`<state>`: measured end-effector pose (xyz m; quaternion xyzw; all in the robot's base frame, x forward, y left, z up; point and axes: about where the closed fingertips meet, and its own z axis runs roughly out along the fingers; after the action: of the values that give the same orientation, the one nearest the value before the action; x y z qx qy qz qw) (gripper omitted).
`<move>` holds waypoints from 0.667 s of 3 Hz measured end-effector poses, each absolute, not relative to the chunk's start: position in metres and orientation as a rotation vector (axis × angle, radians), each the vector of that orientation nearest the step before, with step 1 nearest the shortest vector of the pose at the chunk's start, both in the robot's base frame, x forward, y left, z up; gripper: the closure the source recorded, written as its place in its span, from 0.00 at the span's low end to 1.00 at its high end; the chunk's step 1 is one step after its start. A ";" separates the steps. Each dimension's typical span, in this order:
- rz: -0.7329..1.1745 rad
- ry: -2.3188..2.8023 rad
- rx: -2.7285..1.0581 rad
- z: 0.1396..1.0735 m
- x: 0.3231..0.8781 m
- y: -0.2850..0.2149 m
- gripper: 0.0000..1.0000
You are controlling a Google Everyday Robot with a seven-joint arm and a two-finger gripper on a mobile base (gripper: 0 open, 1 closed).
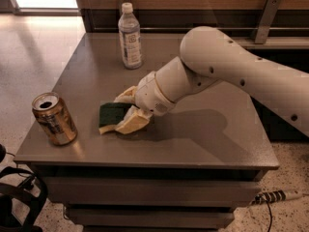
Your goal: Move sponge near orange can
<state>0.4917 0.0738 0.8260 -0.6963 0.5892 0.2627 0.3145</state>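
The sponge, dark green on top with a pale yellow base, lies low over the grey table, left of centre. My gripper reaches in from the right on a white arm, and its yellowish padded fingers are closed around the sponge's right end. The orange can stands upright near the table's front left corner, roughly a can's width to the left of the sponge.
A clear plastic bottle with a white cap stands at the back of the table. A dark counter and wall run behind. Black cables or equipment sit on the floor at the lower left.
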 end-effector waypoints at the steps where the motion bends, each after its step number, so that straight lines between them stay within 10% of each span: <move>1: 0.687 1.499 -1.817 0.818 0.494 0.070 0.75; 2: 0.685 1.493 -1.822 0.818 0.493 0.071 0.53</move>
<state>0.4935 0.0710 0.8183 -0.6992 0.5730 0.2628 0.3373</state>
